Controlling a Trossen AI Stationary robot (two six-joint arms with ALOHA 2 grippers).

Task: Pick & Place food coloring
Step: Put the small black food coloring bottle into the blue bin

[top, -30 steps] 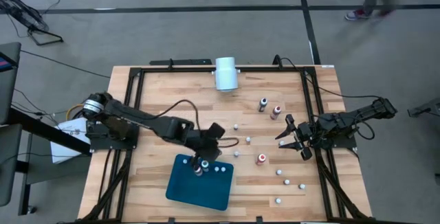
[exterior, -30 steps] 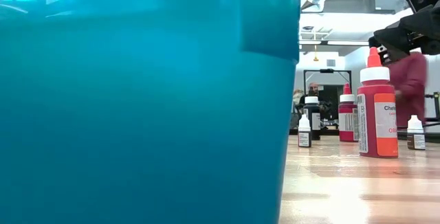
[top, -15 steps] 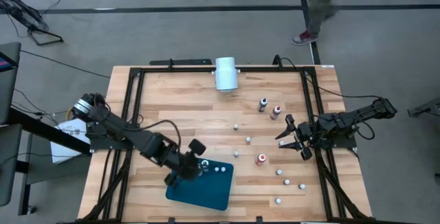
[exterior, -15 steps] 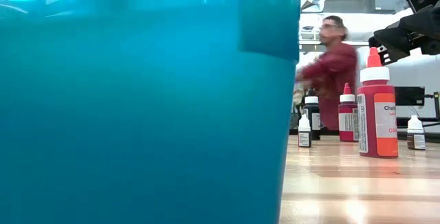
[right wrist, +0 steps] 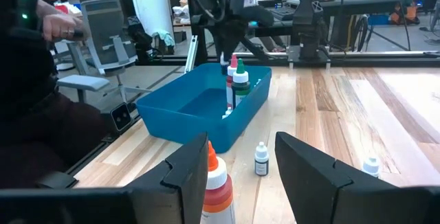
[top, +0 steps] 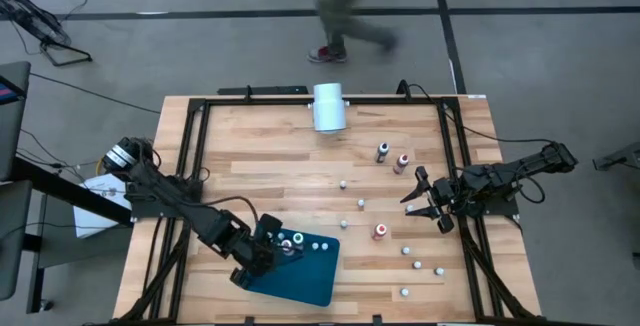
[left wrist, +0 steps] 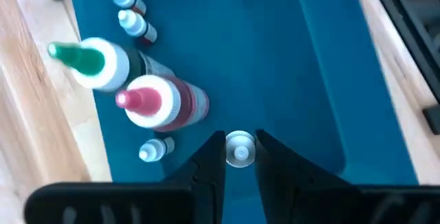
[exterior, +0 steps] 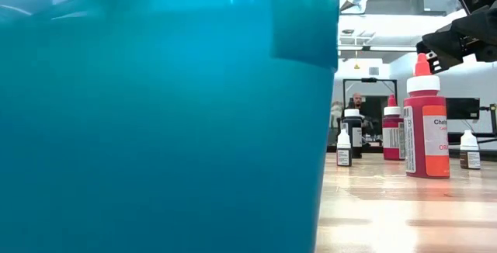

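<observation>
Food coloring bottles stand scattered on the right half of the table: a red one [top: 380, 231], two near the far side [top: 383, 151] and several tiny white-capped ones [top: 406, 251]. More stand in the teal tray [top: 305, 281]: a green-tipped bottle [left wrist: 89, 59], a pink-tipped one [left wrist: 155, 104] and small ones [left wrist: 134, 23]. My left gripper [top: 262, 249] is over the tray's left part, shut on a tiny bottle [left wrist: 239, 148]. My right gripper [top: 425, 201] hangs open at the table's right side, apart from the red bottle [right wrist: 214, 183]. My left gripper pinches the tiny bottle between its two fingers [left wrist: 210, 162] at the white cap [left wrist: 239, 154], coming from above and pointing down. The bottle is held in the air above the tray. Its base is clear of the tray floor.
A large white cylinder [top: 329, 106] lies at the table's far edge. In the low view the tray wall [exterior: 155, 113] fills the left side, and a red bottle [exterior: 425, 121] stands close. A person [top: 345, 6] walks on the floor beyond the far edge.
My left gripper has moved from the middle of the tray's far edge toward the table's left and near edge and now stands over the tray's left part. The person behind the table has walked from right to left. My right arm has kept still.
</observation>
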